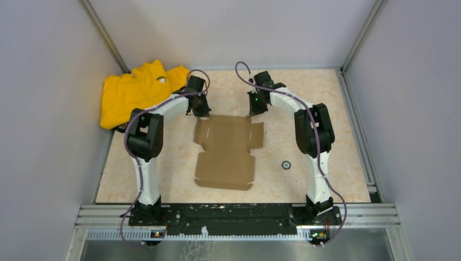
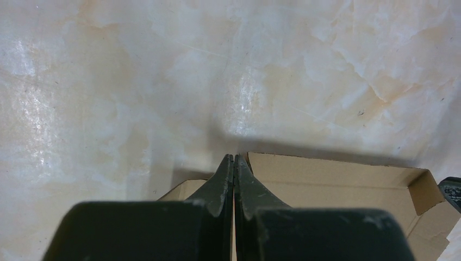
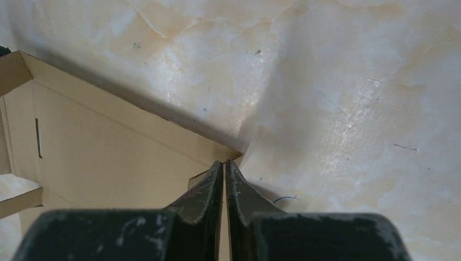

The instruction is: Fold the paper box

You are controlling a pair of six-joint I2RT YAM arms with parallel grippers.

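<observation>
The paper box (image 1: 225,152) is an unfolded brown cardboard blank in the middle of the table. My left gripper (image 1: 200,113) is at its far left corner and my right gripper (image 1: 255,112) at its far right corner. In the left wrist view the gripper (image 2: 234,156) is shut, its tips at the edge of the box's far flap (image 2: 337,179), which stands raised off the table. In the right wrist view the gripper (image 3: 224,162) is shut at the corner of the same flap (image 3: 108,152). A thin tan strip shows between both pairs of fingers.
A yellow cloth garment (image 1: 138,92) lies crumpled at the far left corner. A small black ring (image 1: 285,165) lies on the table right of the box. Grey walls close in three sides; a metal rail (image 1: 234,209) runs along the near edge.
</observation>
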